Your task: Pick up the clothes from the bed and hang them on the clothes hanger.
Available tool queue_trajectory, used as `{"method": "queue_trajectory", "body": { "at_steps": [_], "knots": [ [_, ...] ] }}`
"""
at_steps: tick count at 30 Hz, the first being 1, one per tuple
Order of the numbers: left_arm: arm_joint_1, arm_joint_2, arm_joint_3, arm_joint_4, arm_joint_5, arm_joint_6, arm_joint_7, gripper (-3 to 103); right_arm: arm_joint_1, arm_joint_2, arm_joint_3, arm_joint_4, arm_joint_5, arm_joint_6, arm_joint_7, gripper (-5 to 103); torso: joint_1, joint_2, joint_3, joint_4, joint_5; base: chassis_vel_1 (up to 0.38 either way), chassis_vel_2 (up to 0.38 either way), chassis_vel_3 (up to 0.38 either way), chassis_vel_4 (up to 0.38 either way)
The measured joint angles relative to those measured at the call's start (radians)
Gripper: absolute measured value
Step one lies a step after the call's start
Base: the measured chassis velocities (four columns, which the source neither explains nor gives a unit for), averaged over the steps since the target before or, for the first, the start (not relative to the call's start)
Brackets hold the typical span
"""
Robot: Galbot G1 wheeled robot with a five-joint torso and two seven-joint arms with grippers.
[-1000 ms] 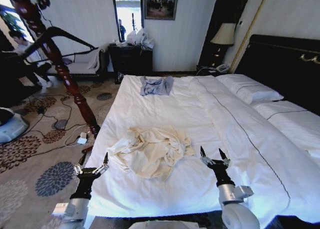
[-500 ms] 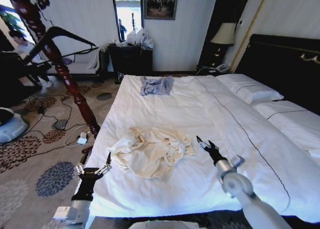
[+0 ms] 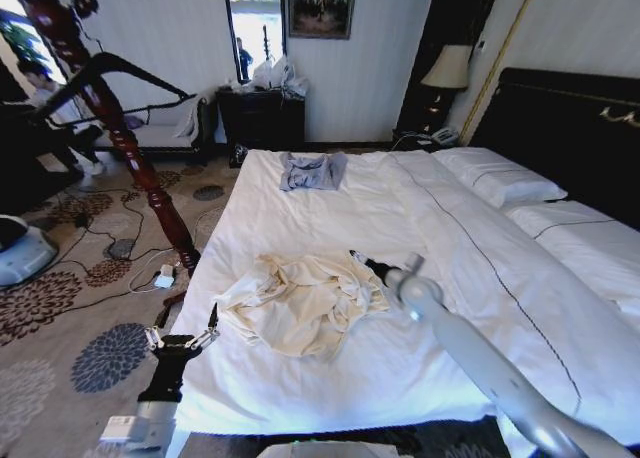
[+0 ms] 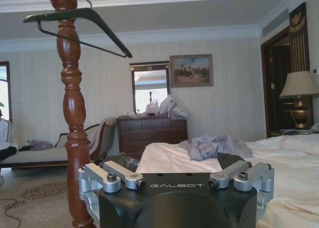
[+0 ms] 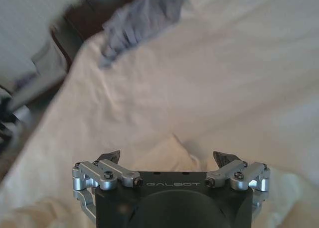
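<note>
Right hand (image 3: 362,261), fingers spread, at the clothes' (image 3: 300,300) headboard-side edge.

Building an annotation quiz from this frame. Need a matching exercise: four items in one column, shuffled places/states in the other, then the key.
Column 1
1. cream shirt
2. grey-blue garment
3. black hanger
4. right gripper

Column 2
A. hooked at the top of the wooden coat stand
B. crumpled on the near part of the duvet
C. open, over the shirt's edge
D. at the far end of the bed, by the dresser

Pairs: 1-B, 2-D, 3-A, 4-C

The left gripper is open too, at the bed's near corner.
</note>
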Motion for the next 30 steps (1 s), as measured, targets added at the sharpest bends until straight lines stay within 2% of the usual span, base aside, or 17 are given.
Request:
{"method": "queue_trajectory", "body": {
  "at_steps": [5,7,10,17,19,22,23,25,29,30],
  "knots": [
    [-0.004,0.008,-0.008,0.011,-0.011,0.000,-0.002,100,0.075,0.086,-0.055,-0.118,-0.027,-0.045,0.057,100,0.000,0.000,0.000,0.0001,0.0002,0.000,0.000,0.000,0.000],
    [-0.005,0.011,-0.010,0.013,-0.014,0.000,-0.002,100,0.080,0.096,-0.059,-0.127,-0.028,-0.054,0.070,100,0.000,0.000,0.000,0.0002,0.0000,0.000,0.000,0.000,0.000],
    [-0.010,0.018,-0.015,0.021,-0.023,0.000,-0.004,100,0.081,0.094,-0.070,-0.127,-0.032,-0.083,0.095,100,0.000,0.000,0.000,-0.0005,0.0001,0.000,0.000,0.000,0.000],
    [-0.017,0.021,-0.012,0.032,-0.025,-0.001,-0.007,100,0.073,0.081,-0.081,-0.124,-0.086,-0.101,0.113,100,0.000,0.000,0.000,-0.0003,0.0001,0.000,0.000,0.000,0.000],
    [-0.019,0.021,-0.010,0.034,-0.025,-0.001,-0.007,100,0.069,0.075,-0.081,-0.115,-0.087,-0.104,0.115,90,0.000,0.000,0.000,-0.0004,0.0002,0.000,0.000,0.000,0.000],
    [-0.020,0.021,-0.009,0.036,-0.024,-0.002,-0.009,100,0.066,0.065,-0.080,-0.105,-0.087,-0.108,0.115,90,0.000,0.000,0.000,-0.0002,0.0002,0.000,0.000,0.000,0.000],
    [-0.020,0.021,-0.009,0.037,-0.024,-0.002,-0.010,100,0.064,0.059,-0.079,-0.101,-0.088,-0.110,0.115,80,0.000,0.000,0.000,-0.0002,0.0002,0.000,0.000,0.000,0.000],
    [-0.019,0.020,-0.009,0.038,-0.024,-0.005,-0.013,100,0.061,0.050,-0.078,-0.095,-0.091,-0.113,0.114,68,0.000,0.000,0.000,-0.0003,0.0002,0.000,0.000,0.000,0.000],
    [-0.018,0.019,-0.009,0.041,-0.024,-0.007,-0.015,100,0.054,0.037,-0.077,-0.084,-0.097,-0.120,0.107,68,0.000,0.000,0.000,-0.0002,0.0003,0.000,0.000,0.000,0.000],
    [-0.018,0.018,-0.010,0.043,-0.024,-0.008,-0.017,100,0.052,0.033,-0.077,-0.079,-0.101,-0.123,0.101,51,0.000,0.000,0.000,-0.0003,0.0002,0.000,0.000,0.000,0.000]
  ]
}}
